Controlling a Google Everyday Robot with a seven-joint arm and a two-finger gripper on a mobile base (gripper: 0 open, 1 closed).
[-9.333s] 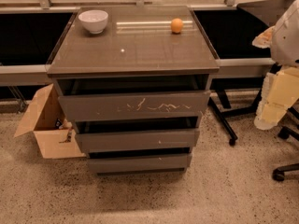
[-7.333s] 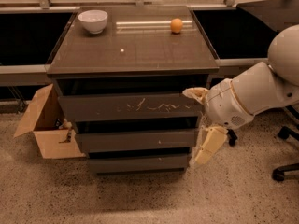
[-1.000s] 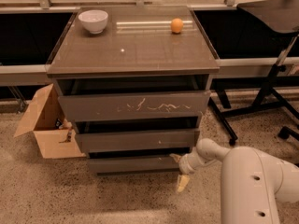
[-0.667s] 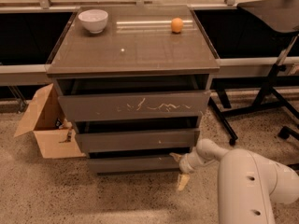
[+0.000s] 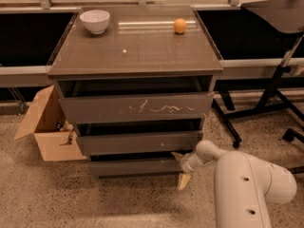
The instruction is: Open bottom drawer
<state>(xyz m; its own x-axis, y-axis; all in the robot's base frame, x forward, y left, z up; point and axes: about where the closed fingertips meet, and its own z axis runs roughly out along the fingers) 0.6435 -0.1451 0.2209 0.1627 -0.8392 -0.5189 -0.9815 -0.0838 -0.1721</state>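
Note:
The bottom drawer [image 5: 135, 167] is the lowest, shallow, plain front of the grey-brown cabinet [image 5: 135, 51]. It sits below the middle front [image 5: 137, 142] and the scratched top front [image 5: 137, 108]. It looks pushed in, with a dark gap above it. My gripper [image 5: 180, 169] is at the right end of the bottom drawer front. It is open, with one cream finger [image 5: 176, 155] by the front's top edge and the other [image 5: 184, 180] hanging below it near the floor. The white arm [image 5: 247, 184] reaches in from the lower right.
A white bowl [image 5: 94, 21] and an orange [image 5: 179, 25] sit on the cabinet top. An open cardboard box [image 5: 45, 127] stands on the floor at the left. A black chair base [image 5: 266, 108] is at the right, on speckled floor.
The gripper stays at the right end of the bottom drawer front. The arm's body has shifted slightly left. The drawer has not visibly moved.

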